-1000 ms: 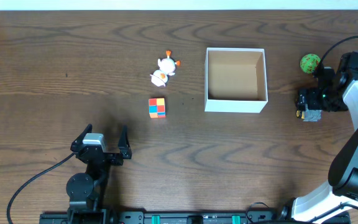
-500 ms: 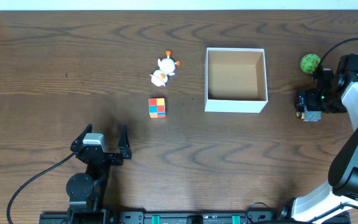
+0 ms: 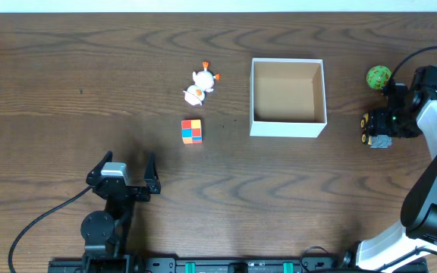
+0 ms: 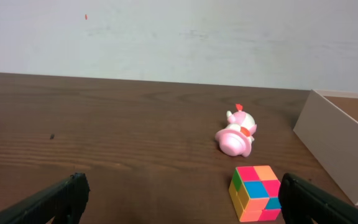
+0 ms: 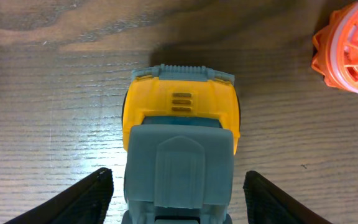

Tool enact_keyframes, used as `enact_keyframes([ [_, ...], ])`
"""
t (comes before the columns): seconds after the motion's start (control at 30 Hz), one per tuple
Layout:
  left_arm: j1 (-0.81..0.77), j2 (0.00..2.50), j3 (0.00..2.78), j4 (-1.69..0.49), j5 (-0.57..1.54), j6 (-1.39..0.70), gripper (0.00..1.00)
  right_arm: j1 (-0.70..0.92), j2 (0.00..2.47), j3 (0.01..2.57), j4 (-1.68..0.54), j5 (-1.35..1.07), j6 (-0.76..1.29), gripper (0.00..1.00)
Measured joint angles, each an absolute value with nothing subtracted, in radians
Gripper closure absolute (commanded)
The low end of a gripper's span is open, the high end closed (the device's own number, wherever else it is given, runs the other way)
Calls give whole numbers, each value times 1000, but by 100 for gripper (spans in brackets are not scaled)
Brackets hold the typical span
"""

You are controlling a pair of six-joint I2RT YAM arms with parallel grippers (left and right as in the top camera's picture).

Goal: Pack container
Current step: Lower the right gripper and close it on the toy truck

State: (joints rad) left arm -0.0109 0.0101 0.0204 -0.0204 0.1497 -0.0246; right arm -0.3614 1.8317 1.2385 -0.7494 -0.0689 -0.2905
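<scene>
The container (image 3: 288,127), a shallow square box with white walls and a bare brown inside, is pictured empty near the middle of the tabletop (image 3: 67,68), with nothing yet packed into it. To its left, the duck (image 3: 201,83) is seen lying on its side and the cube (image 3: 191,130) is set just below it, both apart from the box wall. To its right, well clear of the box, the truck (image 5: 179,112) is straddled by the right pincer (image 5: 179,180): one finger is held on each side of the grey bed, the jaws apart, with a thin strip of wood showing between each finger and the toy, so no clamp can be claimed. The truck's long axis is lined up with the pincer's reach, the yellow cab pointed away from the wrist, so that the grip would be taken across the narrow width. A green ball (image 3: 378,76) is left just beyond the truck, nearer the far edge. The left pincer (image 3: 124,168) is parked at the near edge, jaws spread wide and empty, aimed toward the cube and the duck. The box is found to the left of the right pincer, and the right arm is judged the nearer of the two to both truck and box; once the truck is gripped, a lift and a carry leftward over the right-hand wall would be called for, high enough that the wheels are not caught on the rim.
</scene>
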Motion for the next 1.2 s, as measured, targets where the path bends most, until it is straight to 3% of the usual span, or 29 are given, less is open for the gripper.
enact_keyframes([
  [0.23,-11,10,20,-20,150,-25,2,-361,1832,1238,-747,-54,-264,42],
  [0.47,-11,10,20,-20,150,-25,2,-361,1832,1238,-746,-53,-253,42],
  [0.57,-11,10,20,-20,150,-25,2,-361,1832,1238,-746,-52,-253,49],
  [1.2,-11,10,20,-20,150,-25,2,-360,1832,1250,-766,-57,-231,51],
])
